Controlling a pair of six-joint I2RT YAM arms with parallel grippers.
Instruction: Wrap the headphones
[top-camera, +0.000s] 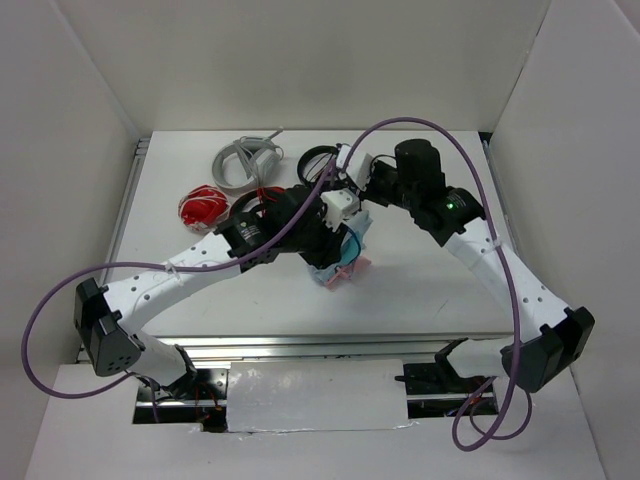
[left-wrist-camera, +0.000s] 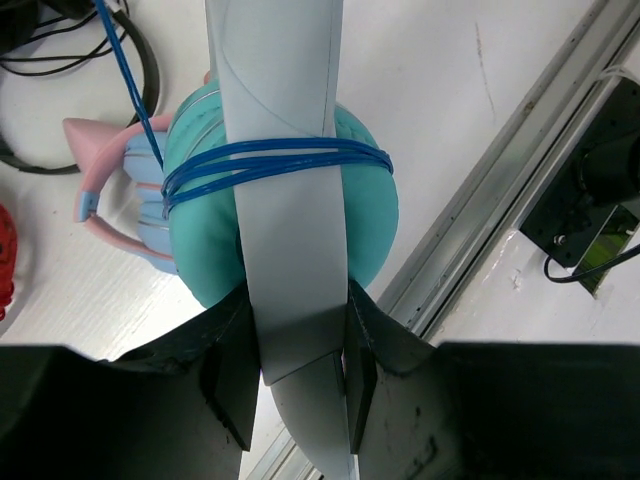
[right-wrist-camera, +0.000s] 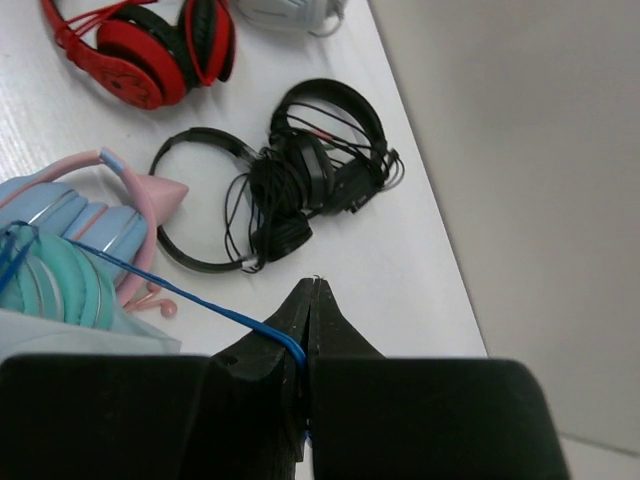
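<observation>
The headphones (left-wrist-camera: 368, 235) are teal, with a pale headband (left-wrist-camera: 285, 190). My left gripper (left-wrist-camera: 298, 335) is shut on that headband just below the ear cups and holds them up. Their thin blue cable (left-wrist-camera: 270, 158) runs round the cups and band in a few turns, then leads off to the upper left. In the right wrist view the cable (right-wrist-camera: 180, 293) stretches from the headphones (right-wrist-camera: 60, 290) into my right gripper (right-wrist-camera: 312, 292), which is shut on it. From above, the headphones (top-camera: 343, 262) hang under my left gripper (top-camera: 328, 245), with my right gripper (top-camera: 347, 168) behind them.
Light-blue headphones with a pink band (right-wrist-camera: 135, 205) lie on the table below the teal pair. Black headphones (right-wrist-camera: 300, 180) with tangled cable lie just beyond my right fingertips. Red-and-black headphones (top-camera: 203, 207) and a grey pair (top-camera: 245, 160) sit at the back left. The table's metal rail (left-wrist-camera: 500, 200) runs along the front.
</observation>
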